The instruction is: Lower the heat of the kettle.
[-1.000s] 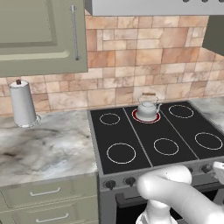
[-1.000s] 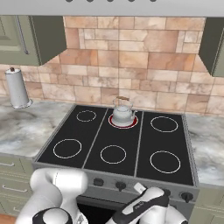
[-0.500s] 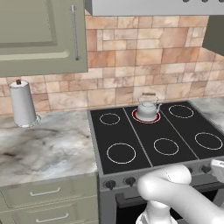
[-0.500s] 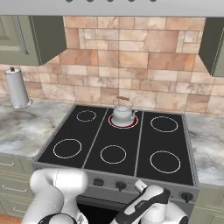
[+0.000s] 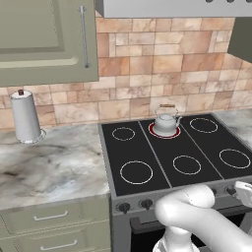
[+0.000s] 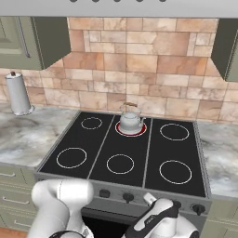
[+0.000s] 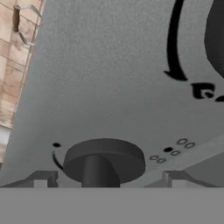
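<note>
Kettle (image 5: 166,122) sat on the back middle burner (image 6: 130,129) of the stove (image 5: 147,155), whose ring glowed red under it while the other rings stayed white, so that burner was the one switched on. To cool it, the robot would have to turn a control, not touch the pot, which explains why the arm reached low toward the stove's front panel (image 6: 139,197), where a row of dark knobs ran. In the hand view a knob (image 7: 104,161) lay close ahead, framed on either side by the gripper (image 7: 105,180), whose fingertips (image 7: 40,178) stood apart with the knob between them, not yet pinching it. Judging by position, this looked like the approach before a grip and twist. A paper towel roll (image 5: 25,117) stood well apart on the counter (image 5: 54,165).
</note>
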Controlling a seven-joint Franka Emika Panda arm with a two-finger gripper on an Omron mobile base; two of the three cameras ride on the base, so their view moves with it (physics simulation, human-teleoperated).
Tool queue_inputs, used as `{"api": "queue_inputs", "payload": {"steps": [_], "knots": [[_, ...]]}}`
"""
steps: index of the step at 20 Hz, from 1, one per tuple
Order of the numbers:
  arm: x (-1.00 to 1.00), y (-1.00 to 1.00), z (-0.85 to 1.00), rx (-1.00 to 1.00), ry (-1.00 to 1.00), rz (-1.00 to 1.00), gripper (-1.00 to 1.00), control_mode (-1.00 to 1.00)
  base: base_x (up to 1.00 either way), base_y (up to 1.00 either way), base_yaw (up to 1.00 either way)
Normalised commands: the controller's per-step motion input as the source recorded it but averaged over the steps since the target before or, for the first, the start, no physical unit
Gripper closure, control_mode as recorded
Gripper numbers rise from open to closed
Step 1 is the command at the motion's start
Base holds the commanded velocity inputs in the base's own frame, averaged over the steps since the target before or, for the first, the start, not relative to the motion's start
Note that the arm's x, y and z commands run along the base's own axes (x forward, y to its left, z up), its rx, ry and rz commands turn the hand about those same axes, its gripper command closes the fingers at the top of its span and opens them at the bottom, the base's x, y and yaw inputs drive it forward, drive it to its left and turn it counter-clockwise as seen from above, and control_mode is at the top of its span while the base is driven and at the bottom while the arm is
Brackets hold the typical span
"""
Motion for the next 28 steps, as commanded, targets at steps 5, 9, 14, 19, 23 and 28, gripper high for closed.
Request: {"api": "queue_inputs", "payload": {"steps": [5, 9, 14, 19, 23, 28], "knots": [[0.08, 0.00, -0.14, 0.00, 0.00, 0.00, -1.00, -1.00, 0.00, 0.00, 0.00], [0.09, 0.00, -0.06, 0.00, 0.00, 0.00, 1.00, -1.00, 0.00, 0.00, 0.00], [0.08, 0.00, 0.00, 0.01, 0.00, 0.00, 1.00, -1.00, 0.00, 0.00, 0.00], [0.00, 0.01, 0.00, 0.00, 0.00, 0.00, 1.00, -1.00, 0.00, 0.00, 0.00], [-0.04, 0.00, 0.06, 0.05, -0.01, 0.00, 1.00, -1.00, 0.00, 0.00, 0.00], [-0.06, 0.00, 0.11, 0.07, -0.01, 0.00, 1.00, -1.00, 0.00, 0.00, 0.00]]}}
